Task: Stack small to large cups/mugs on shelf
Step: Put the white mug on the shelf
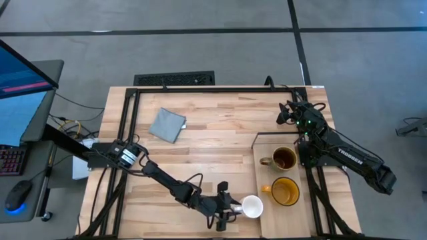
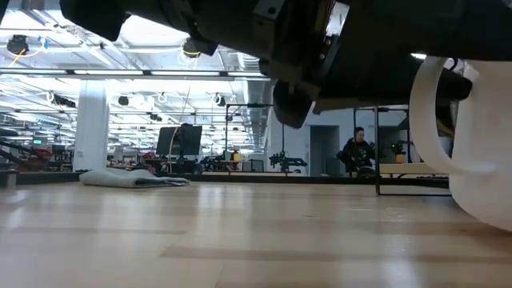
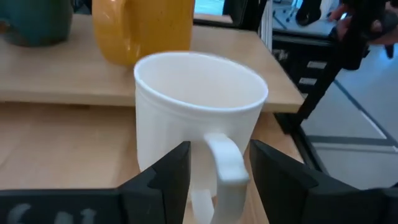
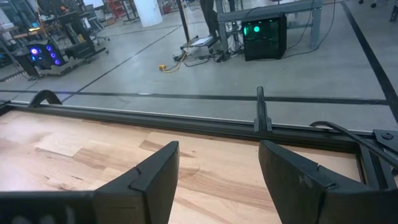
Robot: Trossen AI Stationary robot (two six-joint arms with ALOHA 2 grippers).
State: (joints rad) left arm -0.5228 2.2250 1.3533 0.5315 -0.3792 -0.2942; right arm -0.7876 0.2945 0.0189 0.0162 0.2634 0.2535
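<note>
The white mug (image 1: 253, 207) stands upright on the planked table's near side, just left of the shelf (image 1: 265, 143). My left gripper (image 1: 233, 208) is part open around its handle, and the wrist view (image 3: 221, 149) shows the mug's handle between the fingers. The dark brown mug (image 1: 284, 159) and the yellow-orange mug (image 1: 285, 192) stand upright on the shelf, and both show behind the white mug in the left wrist view, the yellow-orange one (image 3: 149, 31) and the brown one (image 3: 34, 22). My right gripper (image 1: 287, 113) is open and empty over the table's far right part. My left gripper has the white mug's handle (image 3: 225, 167) between its two parted fingers (image 3: 171, 177), one on each side. The fingers come roughly level from the table's left. The mug is upright with its mouth up. Whether its base rests on the table I cannot tell.
A grey-blue cloth (image 1: 167, 125) lies flat on the table's far left part and also shows in the low view (image 2: 132, 179). A dark frame rail (image 1: 127, 133) runs round the table. The shelf's bare near end (image 1: 303, 217) lies beside the yellow-orange mug.
</note>
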